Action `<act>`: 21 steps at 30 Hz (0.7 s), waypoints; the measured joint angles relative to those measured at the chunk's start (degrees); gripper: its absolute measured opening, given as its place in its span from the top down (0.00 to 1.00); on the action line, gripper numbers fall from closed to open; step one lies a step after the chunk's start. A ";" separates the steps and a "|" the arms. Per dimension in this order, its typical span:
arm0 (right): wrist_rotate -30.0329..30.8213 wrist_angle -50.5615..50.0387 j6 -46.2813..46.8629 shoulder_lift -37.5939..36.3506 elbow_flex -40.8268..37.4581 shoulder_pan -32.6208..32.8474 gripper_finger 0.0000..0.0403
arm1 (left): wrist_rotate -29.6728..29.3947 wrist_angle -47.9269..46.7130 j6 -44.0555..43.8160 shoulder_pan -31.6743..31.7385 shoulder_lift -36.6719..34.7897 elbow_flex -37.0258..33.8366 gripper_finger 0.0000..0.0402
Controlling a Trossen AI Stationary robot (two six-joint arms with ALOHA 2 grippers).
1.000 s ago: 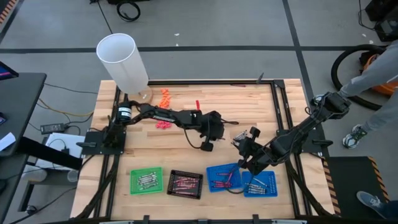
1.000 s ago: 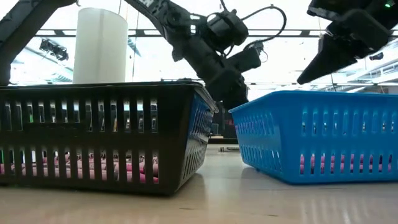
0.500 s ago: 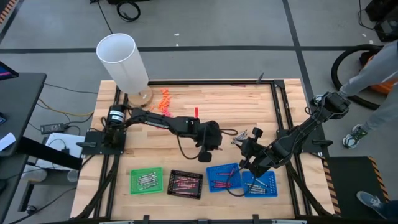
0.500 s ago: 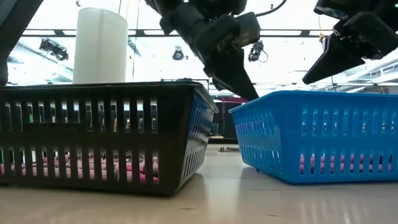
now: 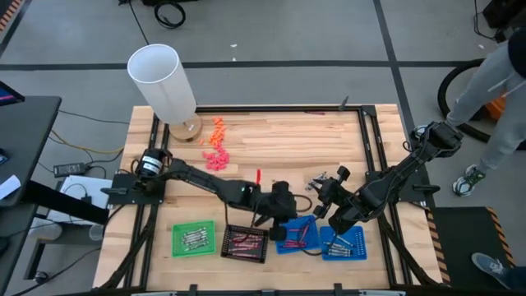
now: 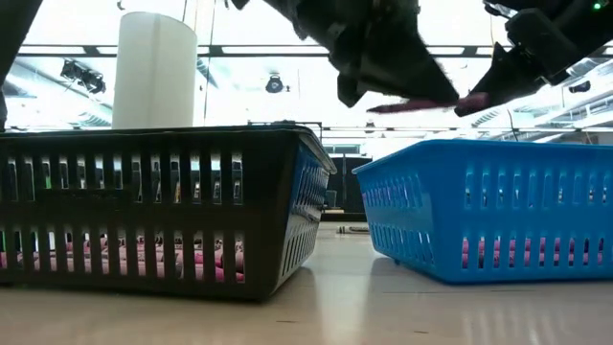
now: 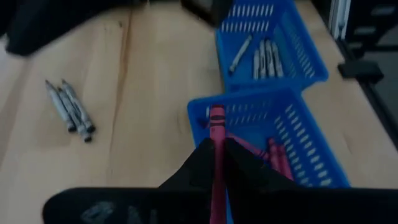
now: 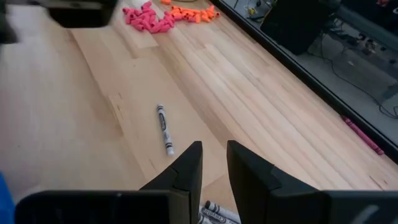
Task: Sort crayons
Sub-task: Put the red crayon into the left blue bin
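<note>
The left tool [image 7: 216,163] is clamped on a pinkish-red crayon [image 7: 217,127], which sticks out ahead of the fingers and hangs over the near wall of the blue basket [image 7: 200,118] that already holds similar red crayons [image 7: 276,154]. The right tool [image 8: 214,163] holds nothing; its fingers stand slightly apart above bare bench [image 8: 74,112], with one grey crayon [image 8: 164,129] lying ahead of it and more just beside its fingers.

The crayon is held well above the basket's rim. If let go here it could strike the wall and tip out onto the bench, so it seems to want carrying a little farther over the basket first. The second blue basket [image 7: 292,50], holding grey crayons [image 7: 266,57], touches the first; an overshoot could drop red among grey.

In the high view the two arms are near each other above the blue baskets [image 5: 316,237], so room is tight there. Three grey crayons [image 7: 69,109] lie on open bench to the side, well clear. The black basket [image 5: 245,242] and green basket [image 5: 193,238] flank the other way.
</note>
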 joint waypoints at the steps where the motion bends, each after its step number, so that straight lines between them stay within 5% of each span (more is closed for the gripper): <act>1: 0.12 0.02 -0.04 0.00 0.00 0.00 0.79 | -1.15 0.98 -0.09 -0.54 0.01 0.00 0.93; 21: 0.10 1.71 0.60 0.00 0.00 1.45 0.81 | -3.64 9.44 -3.46 -2.18 9.72 -0.02 0.87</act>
